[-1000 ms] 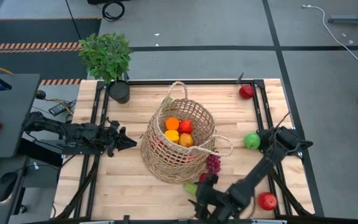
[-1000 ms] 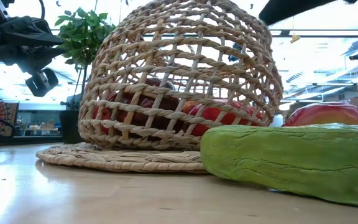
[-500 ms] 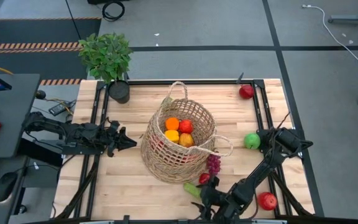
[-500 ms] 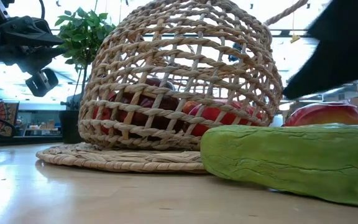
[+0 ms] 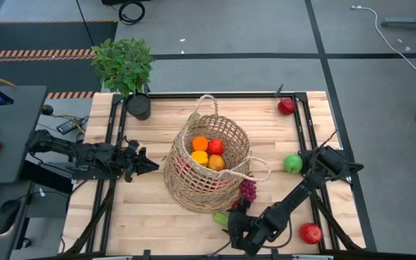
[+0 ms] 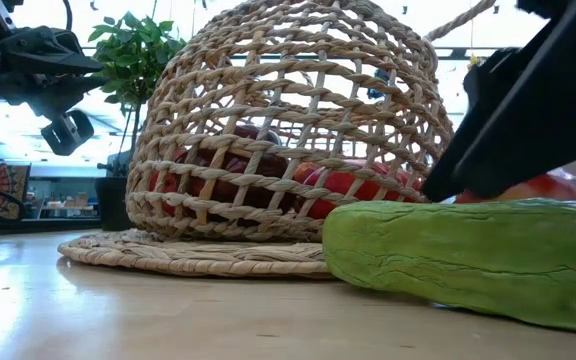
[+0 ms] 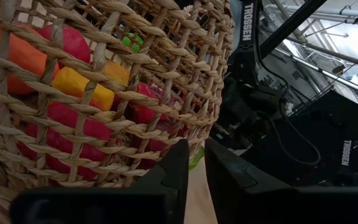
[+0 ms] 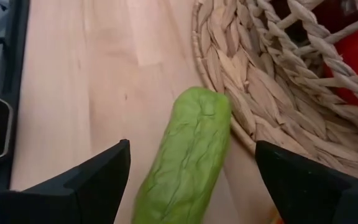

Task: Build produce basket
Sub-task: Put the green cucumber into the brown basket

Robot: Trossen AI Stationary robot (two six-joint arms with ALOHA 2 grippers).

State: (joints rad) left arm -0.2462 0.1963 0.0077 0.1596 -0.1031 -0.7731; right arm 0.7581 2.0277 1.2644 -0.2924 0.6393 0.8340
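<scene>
The right gripper (image 5: pixel 235 218) hangs low over the near edge of the table (image 5: pixel 143 209) with its fingers (image 8: pixel 82 177) spread wide to either side of the green cucumber (image 8: pixel 185 155), gripping nothing; the cucumber lies flat on the wood, one end touching the basket's woven base, and from above only a sliver of it shows beside the arm, the rest being covered by the gripper; whether the fingers touch the table cannot be told. The basket (image 5: pixel 208 162) stands near the middle of the table, and down through its open top show an orange (image 5: pixel 200 144), a red fruit (image 5: pixel 215 146) and two yellow-orange pieces just beneath them; further red pieces show only in fragments through the weave in the low view, too broken up to name. The purple grapes (image 5: pixel 248 189) lie just beside the basket wall, partly under a loop handle; a green apple (image 5: pixel 292 163) sits near the right arm's base, one red apple (image 5: pixel 286 106) at the far right corner, another (image 5: pixel 310 232) at the near right edge, and a red fruit by the cucumber is partly cut off in the low view by the dark arm. The left gripper (image 5: pixel 144 163) waits left of the basket, its fingers (image 7: pixel 173 177) nearly closed with a thin gap, holding nothing. A potted plant (image 5: pixel 125 68) stands at the far left corner.
</scene>
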